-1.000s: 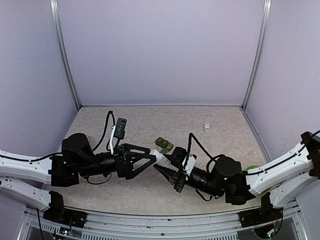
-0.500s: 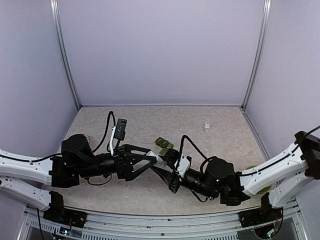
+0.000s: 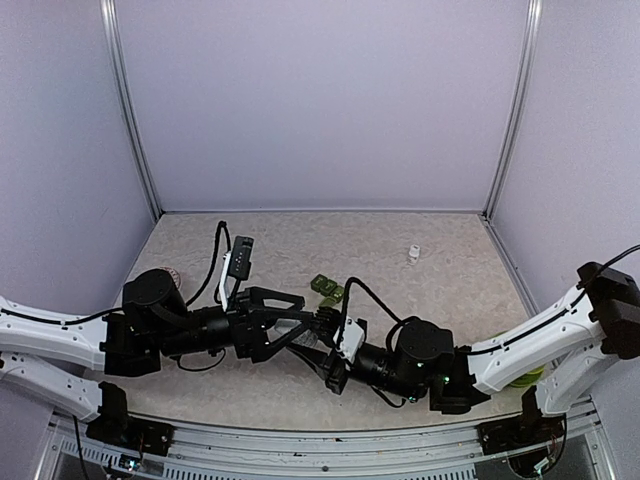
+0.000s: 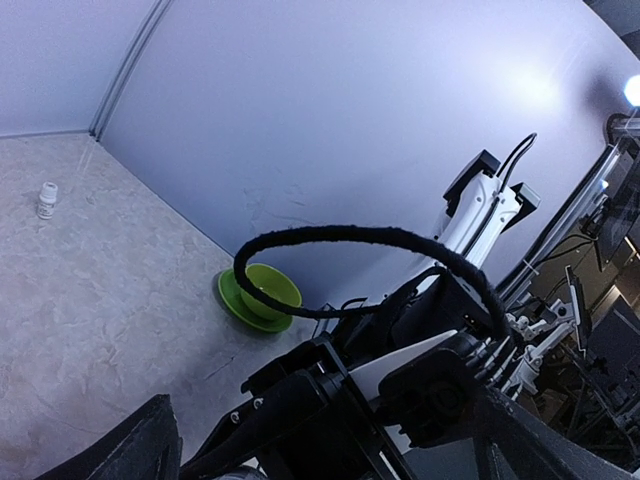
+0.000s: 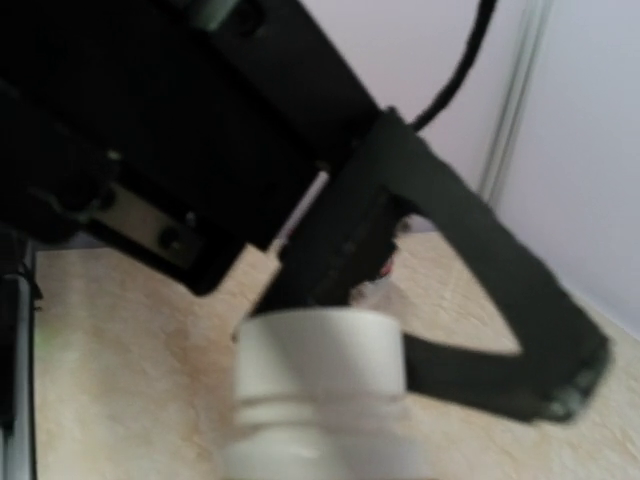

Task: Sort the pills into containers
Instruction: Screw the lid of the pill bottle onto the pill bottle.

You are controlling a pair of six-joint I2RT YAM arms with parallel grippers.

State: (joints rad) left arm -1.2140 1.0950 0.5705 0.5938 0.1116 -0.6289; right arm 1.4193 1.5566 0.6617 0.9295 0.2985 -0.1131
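Note:
A white pill bottle [image 5: 318, 395] with a white cap fills the bottom middle of the right wrist view, blurred. My right gripper [image 3: 327, 340] is shut on it; its own fingers do not show there. My left gripper [image 3: 306, 320] is open, its black fingers [image 5: 470, 270] spread on either side of the cap without touching it. In the left wrist view the bottle [image 4: 405, 368] shows as a white sliver among the right gripper's black parts. In the top view both grippers meet at the table's front middle and hide most of the bottle.
A green pill organizer [image 3: 327, 288] lies just behind the grippers. A small white bottle [image 3: 413, 254] stands at the back right, also in the left wrist view [image 4: 45, 199]. A green bowl [image 4: 258, 297] sits on the right, behind the right arm.
My right arm has moved left with the bottle, bringing it in between my left gripper's open fingers. The left arm has hardly moved.

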